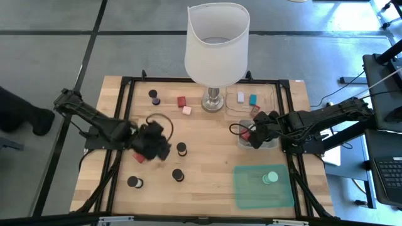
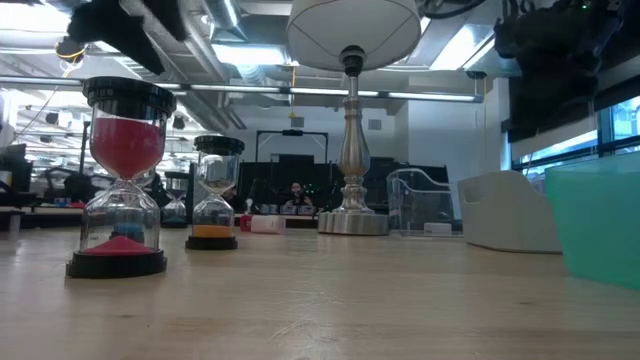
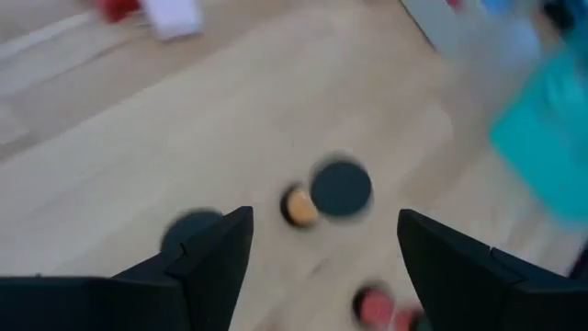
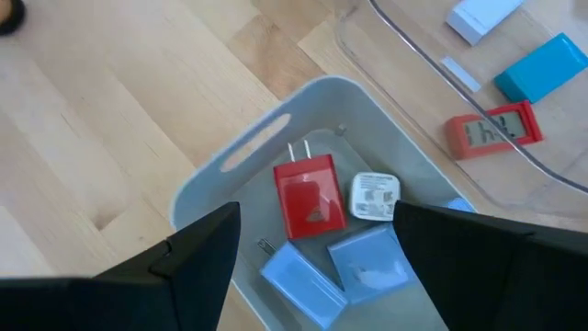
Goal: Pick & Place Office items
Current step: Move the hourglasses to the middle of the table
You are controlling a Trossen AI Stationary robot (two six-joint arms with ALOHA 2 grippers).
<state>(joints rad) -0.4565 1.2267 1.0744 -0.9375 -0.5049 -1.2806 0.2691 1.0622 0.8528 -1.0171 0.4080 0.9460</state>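
Several black-capped hourglasses (image 1: 181, 148) stand upright on the wooden table: one with red sand (image 2: 125, 180) and one with orange sand (image 2: 213, 200). My left gripper (image 1: 154, 143) hovers open above the table's left half, with nothing between its fingers (image 3: 220, 257). Beyond them, blurred, are a black cap (image 3: 340, 187) and a red piece (image 3: 372, 303). My right gripper (image 1: 254, 135) hangs open over the grey tray (image 4: 220, 175), which holds a red plug block (image 4: 308, 198), a white piece (image 4: 372, 196) and blue blocks (image 4: 367, 262).
A tall white-shaded lamp (image 1: 217, 44) stands at the table's far middle. Red (image 1: 181, 100) and pink (image 1: 186, 110) blocks lie left of its foot. A clear tray (image 1: 276, 94) at the far right holds white, teal and red pieces. A mint-capped piece stands in the green bin (image 1: 248, 194).
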